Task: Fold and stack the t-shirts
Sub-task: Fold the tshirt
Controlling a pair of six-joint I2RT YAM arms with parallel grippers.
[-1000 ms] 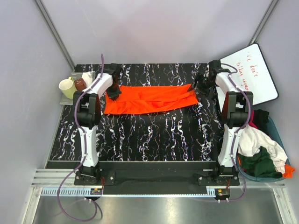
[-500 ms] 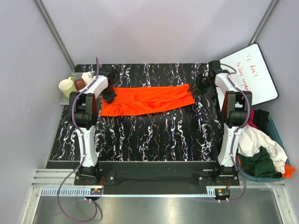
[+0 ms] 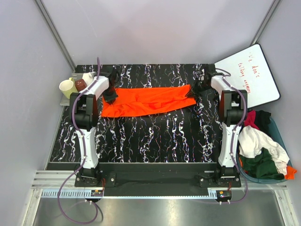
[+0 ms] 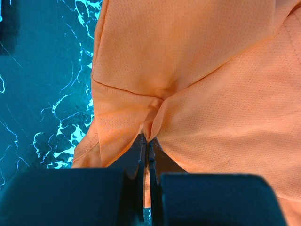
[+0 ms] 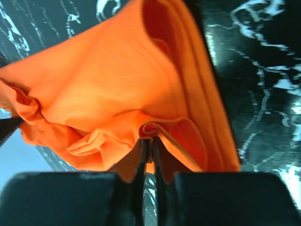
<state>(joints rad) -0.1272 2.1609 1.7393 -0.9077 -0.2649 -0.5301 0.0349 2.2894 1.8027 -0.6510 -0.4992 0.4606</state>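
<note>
Orange t-shirt (image 3: 148,101) lies as long band across far part of table (image 3: 155,136), long axis running arm to arm, w/ left gripper (image 3: 111,96) pinched tight on its left end and right gripper (image 3: 192,90) clamped on right-end fabric, each arm nearest its own end.

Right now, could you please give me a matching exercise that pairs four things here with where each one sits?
Things: 1 orange t-shirt; 2 white board; 3 cream mug; 4 pile of shirts.
Places: A by the table's far left corner; B off the table's right side; C spread across the table's far half; D at the far right corner.
Pairs: 1-C; 2-D; 3-A; 4-B.
</note>
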